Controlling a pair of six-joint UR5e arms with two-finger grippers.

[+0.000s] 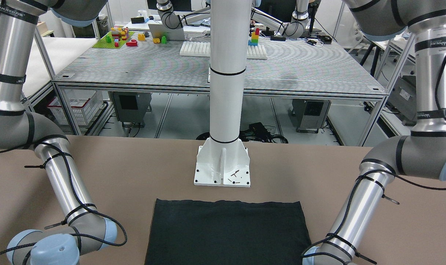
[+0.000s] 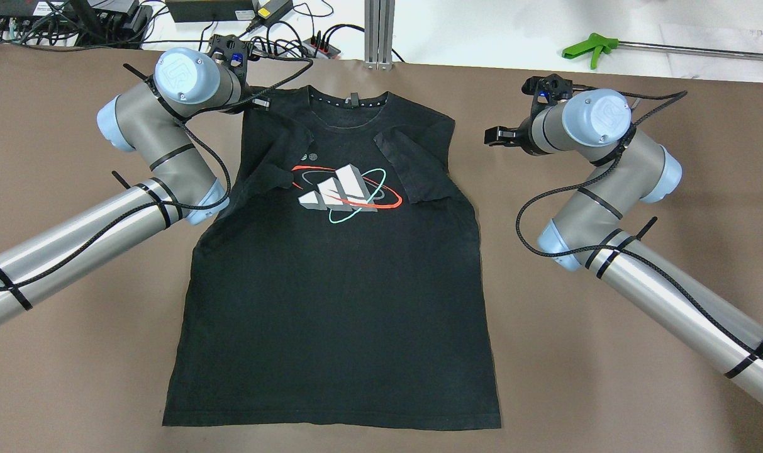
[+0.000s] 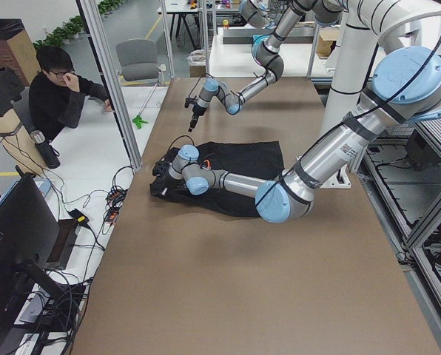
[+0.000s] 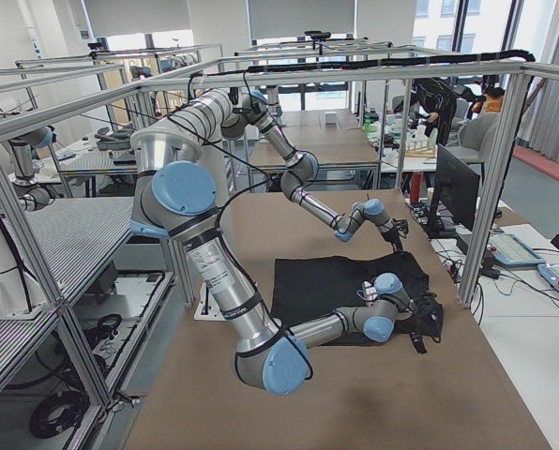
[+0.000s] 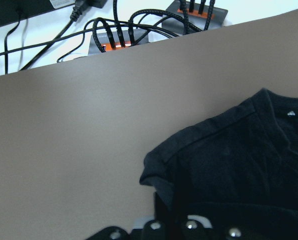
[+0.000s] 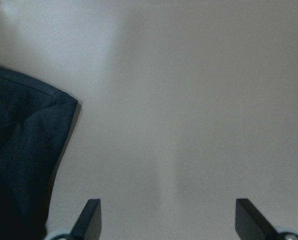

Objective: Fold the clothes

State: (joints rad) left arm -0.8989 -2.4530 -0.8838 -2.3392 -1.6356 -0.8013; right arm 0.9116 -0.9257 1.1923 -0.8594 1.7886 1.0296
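The clothes are one black T-shirt point(image 2: 331, 283) with a printed logo on the chest, lying flat on the brown table, collar at the far edge. Both sleeves lie folded inward over the chest. My left gripper point(image 2: 258, 100) sits at the shirt's left shoulder. In the left wrist view bunched shoulder fabric point(image 5: 229, 165) rises over the fingers and hides them, and the gripper looks shut on it. My right gripper point(image 2: 497, 135) hovers just beyond the shirt's right shoulder. The right wrist view shows it open point(image 6: 170, 220) over bare table, with the shirt's edge point(image 6: 19, 150) to its left.
Power strips and cables point(image 2: 280, 38) run along the far table edge, and a green-handled tool point(image 2: 592, 45) lies on the white surface beyond. The white mounting post's base point(image 1: 223, 165) stands near the shirt's hem. A person point(image 3: 58, 96) sits past the table's far side.
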